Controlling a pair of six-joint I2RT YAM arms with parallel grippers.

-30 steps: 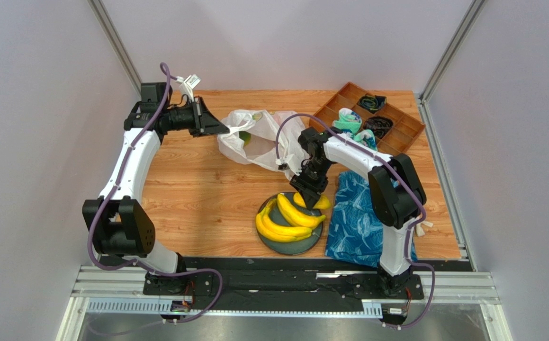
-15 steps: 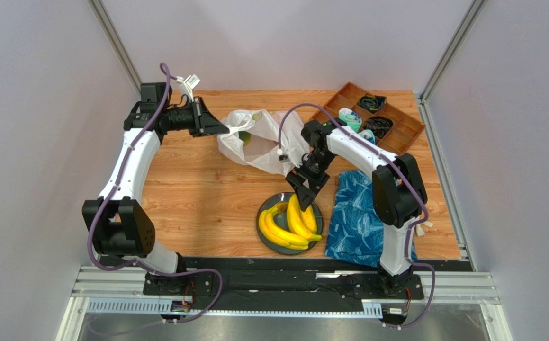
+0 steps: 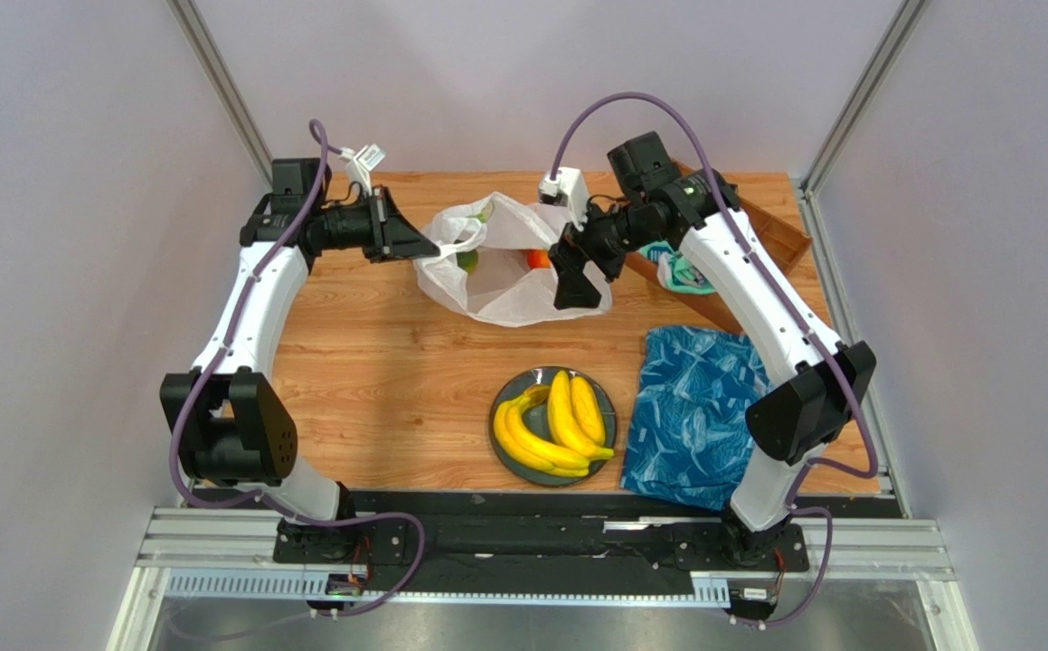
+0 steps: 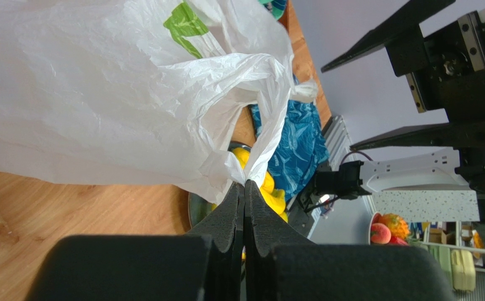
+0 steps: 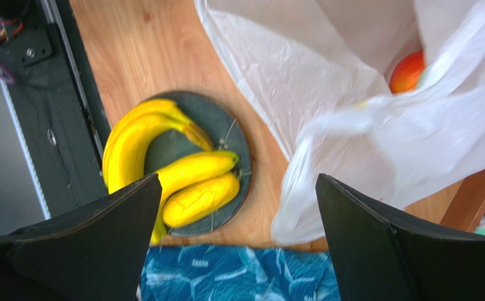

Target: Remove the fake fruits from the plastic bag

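Bag: thin white plastic bag [image 3: 509, 278], slumped on the bench [image 3: 380, 366] beyond the plate [image 3: 552, 479], mouth gaping toward the right arm
Left fingers: the left fingers [image 4: 231, 216] are pressed together on a twisted fold of the bag's edge, beyond and to the left of the plate, holding that side up
Right fingers: the right fingers [image 5: 100, 232] are spread wide and empty, hanging over the bag's mouth, beyond the plate
Fruit out: bananas [image 3: 552, 418] lie on the plate
Fruit left in: a red-orange fruit [image 5: 407, 71] sits inside the mouth; a greenish shape [image 3: 467, 263] shows through the film, too dim to name
Handling, bag: likely very light, limp and slick; it will probably drag along with any pull, so the left-side pinch matters
Handling, fruit: glossy hollow plastic by the look; probably light, hard and prone to squirting out of a shallow grip
Where to grip: across the round fruit's widest part, clear of the film; catching a fold would lift the bag too
Beside the plate: a blue cloth [image 3: 685, 407], to the plate's right
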